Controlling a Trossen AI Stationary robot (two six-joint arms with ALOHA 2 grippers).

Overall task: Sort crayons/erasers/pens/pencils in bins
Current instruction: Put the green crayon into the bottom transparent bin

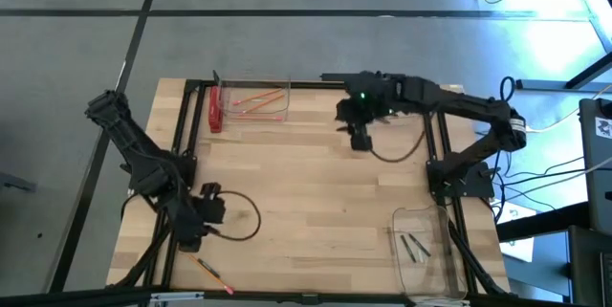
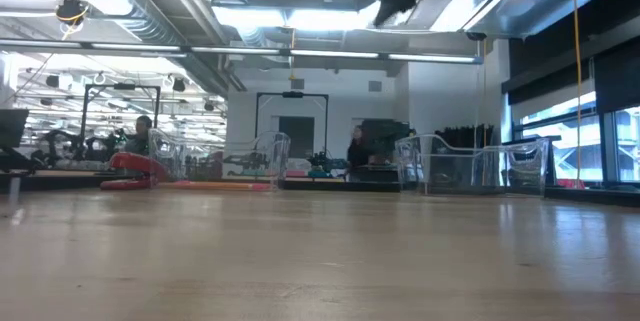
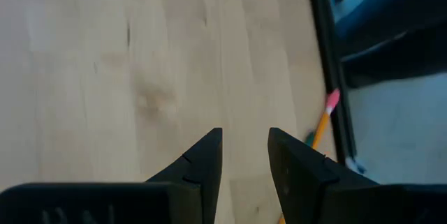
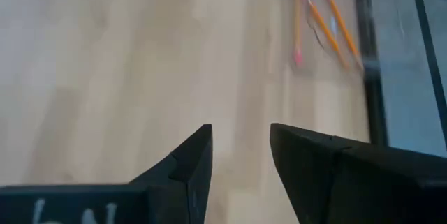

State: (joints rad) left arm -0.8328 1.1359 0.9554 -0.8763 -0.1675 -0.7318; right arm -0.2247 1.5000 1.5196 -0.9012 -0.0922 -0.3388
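Right gripper (image 1: 359, 141): hangs above the far part of the tabletop (image 1: 316, 202), toward the far right corner and well to the right of the pencil bin; its own wrist view shows the two dark fingers (image 4: 188, 165) parted with bare wood between them, holding nothing.
Left gripper (image 1: 189, 240): hangs in the air near the near left corner of the tabletop; fingers (image 3: 202, 161) apart, nothing between them.
Pencil bin (image 1: 254, 102): clear tray at the far edge, left of the middle; several orange pencils (image 1: 260, 105) with pink ends lie inside it, and they also show in the right wrist view (image 4: 328, 25).
Red bar (image 1: 214, 110): flat, lying just beside the left wall of that bin, along the far left corner.
Loose pencil (image 1: 212, 275): lies slantwise at the near edge by the near left corner, close to the left gripper; the left wrist view shows it (image 3: 323, 121) beside the black frame rail (image 3: 328, 63).
Pen bin (image 1: 427, 250): clear tray at the near right corner; two dark pens (image 1: 413, 247) lie side by side in it.
Third bin: cannot be made out from above.
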